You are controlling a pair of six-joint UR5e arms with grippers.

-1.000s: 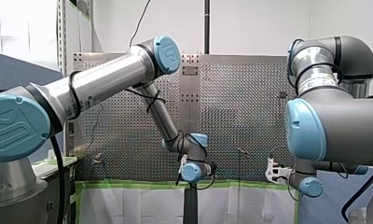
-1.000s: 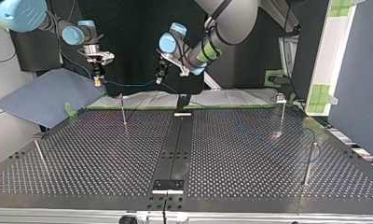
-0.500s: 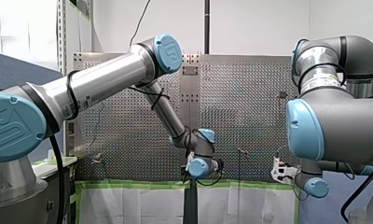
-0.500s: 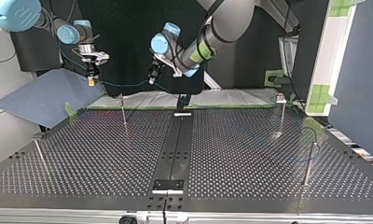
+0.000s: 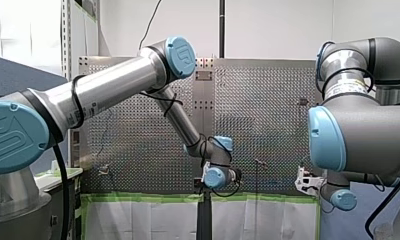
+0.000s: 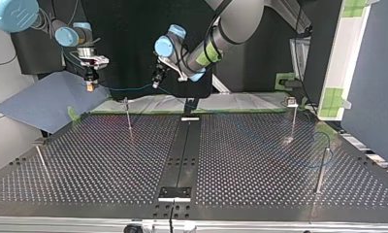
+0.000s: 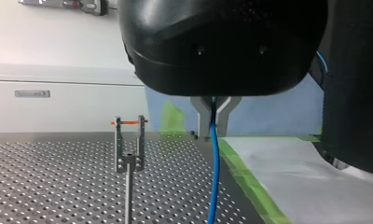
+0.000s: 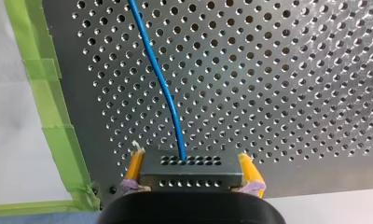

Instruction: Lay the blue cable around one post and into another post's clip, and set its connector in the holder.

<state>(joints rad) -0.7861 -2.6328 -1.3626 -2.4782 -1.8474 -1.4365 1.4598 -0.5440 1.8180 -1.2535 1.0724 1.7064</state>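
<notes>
The perforated table (image 6: 109, 160) fills the top view, and both arms hang high over its far edge, well above the plate, I'd say so the line swings free of every post before routing. My left arm (image 6: 231, 19) reaches in past the middle, while my right arm (image 6: 12, 12) sits off at that view's left. The blue cable (image 6: 129, 89) sags between them in a shallow span. From the left side it trails faintly down across the table toward a far post (image 6: 320, 170). A clip post (image 7: 128, 154) stands beside the hanging line, its fork upward and nothing in it yet. The left gripper (image 7: 214, 109) has its metal fingers (image 7: 201, 114) pinched close on the cable, which drops straight below, apparently a guiding grip for steering slack. The right gripper (image 8: 190, 161) has yellow pads (image 8: 248, 172) clamped on both sides of the connector (image 8: 190, 173). It sits square, likely for a clean seat in the holder, which I can't pick out.
</notes>
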